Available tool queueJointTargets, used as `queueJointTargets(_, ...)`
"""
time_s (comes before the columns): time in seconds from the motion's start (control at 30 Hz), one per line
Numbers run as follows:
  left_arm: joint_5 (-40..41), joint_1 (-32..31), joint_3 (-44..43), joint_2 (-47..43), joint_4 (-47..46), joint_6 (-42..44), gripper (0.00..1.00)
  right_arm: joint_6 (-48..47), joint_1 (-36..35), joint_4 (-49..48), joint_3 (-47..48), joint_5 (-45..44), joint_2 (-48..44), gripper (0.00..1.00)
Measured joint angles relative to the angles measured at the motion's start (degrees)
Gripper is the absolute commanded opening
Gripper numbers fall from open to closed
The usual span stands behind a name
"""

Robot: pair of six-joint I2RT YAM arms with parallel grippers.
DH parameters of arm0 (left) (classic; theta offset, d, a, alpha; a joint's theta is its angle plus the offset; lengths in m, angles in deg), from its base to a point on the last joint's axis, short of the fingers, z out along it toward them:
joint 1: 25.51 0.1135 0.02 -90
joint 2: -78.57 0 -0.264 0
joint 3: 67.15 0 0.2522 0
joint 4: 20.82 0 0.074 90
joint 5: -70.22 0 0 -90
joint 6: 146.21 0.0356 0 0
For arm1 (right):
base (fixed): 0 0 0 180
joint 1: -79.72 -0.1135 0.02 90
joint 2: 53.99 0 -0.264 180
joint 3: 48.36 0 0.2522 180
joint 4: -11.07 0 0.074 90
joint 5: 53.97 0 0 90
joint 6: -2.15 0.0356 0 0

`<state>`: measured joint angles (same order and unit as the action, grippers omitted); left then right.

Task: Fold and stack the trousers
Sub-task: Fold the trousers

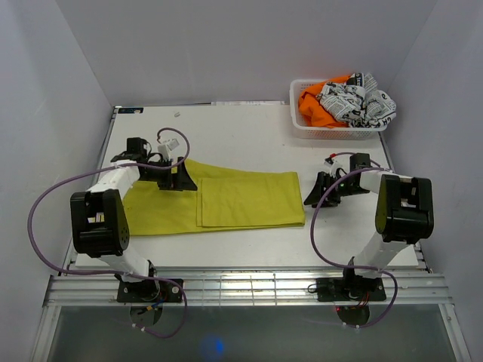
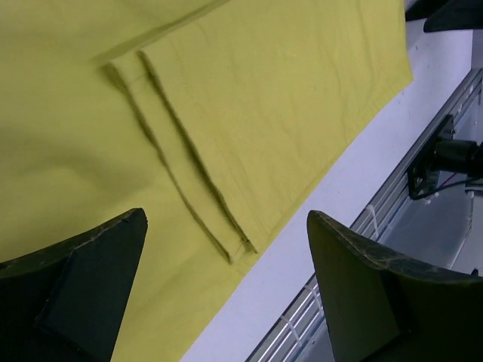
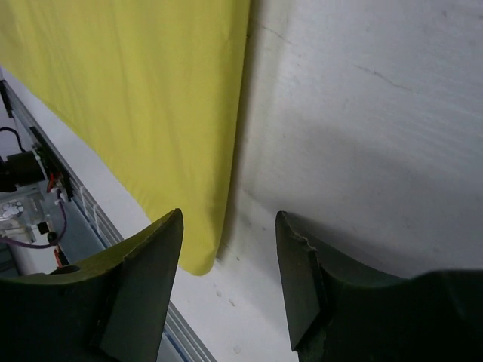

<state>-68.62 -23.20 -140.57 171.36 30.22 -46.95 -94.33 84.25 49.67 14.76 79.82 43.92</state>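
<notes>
White-and-black arms (image 1: 98, 219), purple-cabled, end in a black left pincer (image 1: 176, 182) and right pincer (image 1: 320, 195).

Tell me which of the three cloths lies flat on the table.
The mustard-yellow trousers; the orange garment and the black-and-white printed cloth sit crumpled in the white basket.

Folded yellow trousers (image 1: 234, 202) flat on table (image 1: 249, 136), left pincer (image 1: 177, 181) over them, right pincer (image 1: 320, 194) just beside
</notes>
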Motion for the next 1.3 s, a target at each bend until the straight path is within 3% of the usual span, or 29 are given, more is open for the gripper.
queueJointTargets(0.27, -2.56, 15.15, -2.78, -0.44, 6.75, 4.76, 0.98, 4.50, -4.13, -5.95, 1.25, 4.96, 4.00, 0.57)
queueJointTargets(0.33, -2.84, 17.75, -3.08, -0.44, 8.11, 5.53, 0.98, 5.29, -5.70, -7.39, 1.25, 5.60, 4.61, 0.52)
queueJointTargets(0.37, -2.95, 18.64, -3.13, -0.44, 8.52, 5.79, 0.98, 5.60, -6.49, -8.04, 1.25, 5.68, 4.98, 0.48)
queueJointTargets(0.53, -3.04, 20.13, -3.13, -0.46, 9.70, 5.95, 0.98, 6.12, -7.54, -9.20, 1.88, 5.68, 7.56, 0.11)
queueJointTargets(0.57, -2.99, 20.28, -3.13, -0.46, 9.77, 5.95, 0.98, 5.99, -7.41, -9.07, 1.86, 5.44, 7.65, 0.08)
queueJointTargets(0.77, -1.20, 21.62, -3.13, -2.62, 9.90, 5.99, 0.98, 1.44, -2.43, -2.82, 1.86, 4.20, 3.78, 0.08)
queueJointTargets(0.93, 1.57, 22.60, -3.13, -5.66, 10.43, 7.48, 0.98, -7.69, 11.04, 9.92, 7.04, 3.56, -3.58, 0.08)
queueJointTargets(1.13, 4.87, 22.71, -1.31, -6.78, 10.08, 9.44, 0.97, -21.24, 24.81, 24.39, 18.47, 4.04, -5.49, 0.08)
queueJointTargets(1.3, 6.14, 22.71, 1.75, -6.47, 8.87, 9.33, 0.83, -25.51, 25.35, 31.91, 18.99, 8.15, -7.48, 0.08)
